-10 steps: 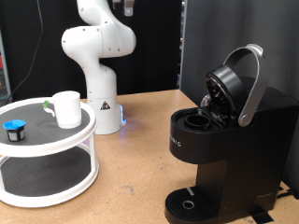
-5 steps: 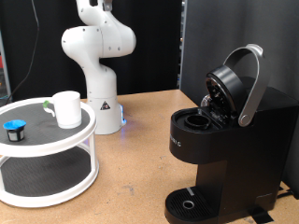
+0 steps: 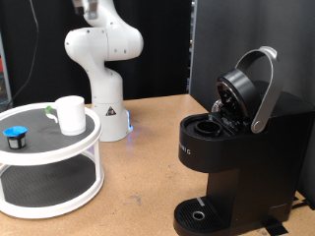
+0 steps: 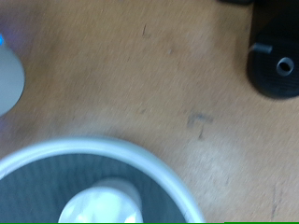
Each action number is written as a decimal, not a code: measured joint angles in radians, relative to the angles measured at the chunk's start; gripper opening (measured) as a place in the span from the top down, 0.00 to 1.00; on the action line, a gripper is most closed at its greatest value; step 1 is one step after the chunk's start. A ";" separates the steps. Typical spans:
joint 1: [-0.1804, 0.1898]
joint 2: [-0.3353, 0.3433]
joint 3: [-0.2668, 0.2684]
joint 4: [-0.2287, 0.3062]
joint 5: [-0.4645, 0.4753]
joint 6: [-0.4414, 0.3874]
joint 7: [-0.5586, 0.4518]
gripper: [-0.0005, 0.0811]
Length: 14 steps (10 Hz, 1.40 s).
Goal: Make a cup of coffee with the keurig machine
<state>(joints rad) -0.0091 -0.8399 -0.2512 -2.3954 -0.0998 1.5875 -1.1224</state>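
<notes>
The cup (image 3: 70, 114) is a small white mug standing on the top shelf of a round white two-tier stand (image 3: 87, 141) at the exterior view's left. The keurig machine (image 3: 258, 138) stands at the exterior view's right, black, with its lid (image 3: 240, 90) raised and the pod chamber open. Its round drip tray (image 3: 200, 213) has nothing on it. The wrist view looks down from high up on the cup (image 4: 103, 203), the stand's rim (image 4: 56, 149) and the drip tray (image 4: 277, 65). The gripper's fingers show at the exterior view's top edge; the arm runs out of the exterior view's top.
A small black pod with a blue top (image 3: 14, 137) sits on the stand's top shelf, left of the cup. The white arm base (image 3: 106, 98) stands behind the stand. Brown tabletop (image 4: 140, 84) lies between stand and machine.
The arm's upper links have swung toward the exterior view's left and top. Cup, pod and machine have not moved.
</notes>
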 joint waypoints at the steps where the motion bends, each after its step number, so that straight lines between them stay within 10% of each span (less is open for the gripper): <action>1: -0.008 0.010 -0.025 -0.001 -0.043 0.004 -0.028 0.01; 14: -0.044 0.074 -0.185 -0.032 -0.172 0.119 -0.158 0.01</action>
<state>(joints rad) -0.0528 -0.7658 -0.4366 -2.4276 -0.2722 1.7065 -1.2805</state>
